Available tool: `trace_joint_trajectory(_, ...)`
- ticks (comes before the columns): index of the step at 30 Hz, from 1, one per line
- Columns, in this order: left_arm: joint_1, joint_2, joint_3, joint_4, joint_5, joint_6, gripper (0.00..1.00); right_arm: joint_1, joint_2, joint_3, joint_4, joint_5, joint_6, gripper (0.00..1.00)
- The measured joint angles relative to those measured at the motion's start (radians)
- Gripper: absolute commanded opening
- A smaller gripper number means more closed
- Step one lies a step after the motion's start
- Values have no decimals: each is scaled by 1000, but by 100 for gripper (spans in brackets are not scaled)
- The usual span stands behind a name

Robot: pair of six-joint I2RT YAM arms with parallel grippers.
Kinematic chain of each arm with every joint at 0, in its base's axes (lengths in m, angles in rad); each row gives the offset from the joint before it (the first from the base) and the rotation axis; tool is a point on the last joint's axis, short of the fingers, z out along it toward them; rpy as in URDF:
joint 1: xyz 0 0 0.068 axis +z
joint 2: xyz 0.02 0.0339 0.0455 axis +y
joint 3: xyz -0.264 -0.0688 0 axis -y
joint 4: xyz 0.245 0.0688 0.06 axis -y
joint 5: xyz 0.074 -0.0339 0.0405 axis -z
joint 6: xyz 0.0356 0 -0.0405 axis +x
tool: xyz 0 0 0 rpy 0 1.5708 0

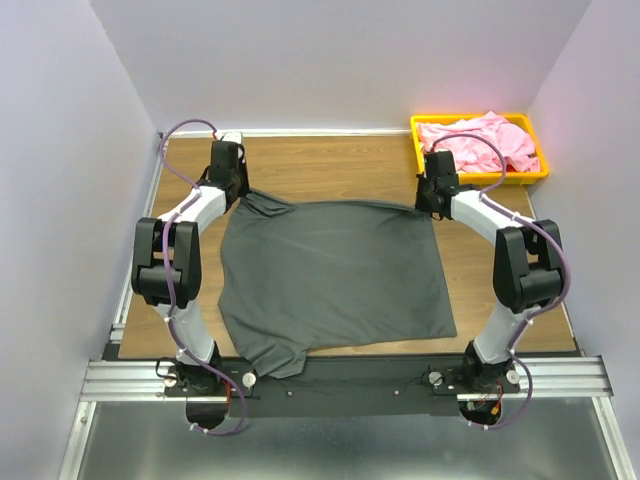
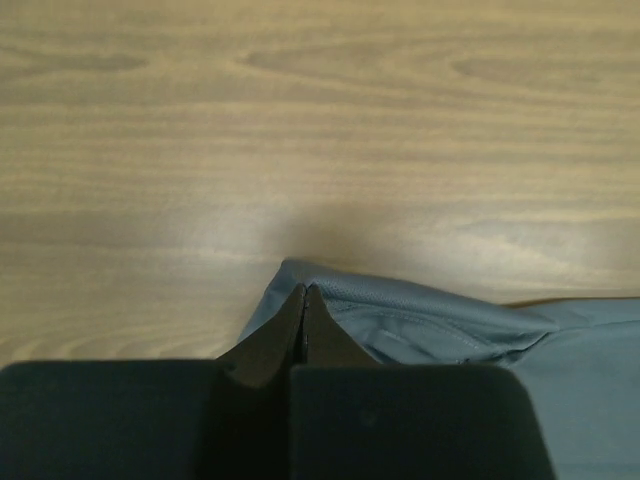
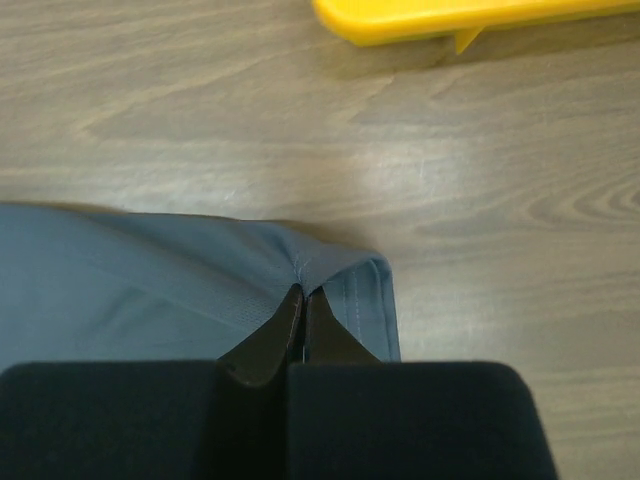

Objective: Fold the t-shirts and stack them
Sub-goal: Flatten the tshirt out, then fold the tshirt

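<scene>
I see a wood-grain table [image 1: 330,165] boxed in by plain pale walls [image 1: 340,60]. The grey t-shirt [image 1: 335,275] lies spread flat mid-table. My left gripper [image 2: 304,292] is pinched together on its 11 o'clock corner, and my right gripper [image 3: 303,293] is pinched on its 1 o'clock corner. At 1 o'clock on the table, the pink t-shirt [image 1: 480,140] sits crumpled in a yellow tray [image 1: 535,176].

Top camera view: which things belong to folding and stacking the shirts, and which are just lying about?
Part of the job: grey shirt, spread on the table; pink shirt, bunched in the yellow tray; left gripper and right gripper, each shut on a far corner of the grey shirt.
Just lying about: yellow tray; table.
</scene>
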Motion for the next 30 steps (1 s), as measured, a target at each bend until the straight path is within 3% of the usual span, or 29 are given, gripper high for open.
trace_joint_trajectory(9,0,23,68,47,81,-41,0,-42,129,69,73,5,-10,1)
trace_joint_trajectory(30,0,23,110,-57,118,-145,0,-106,154,142,92,-29,-55,1)
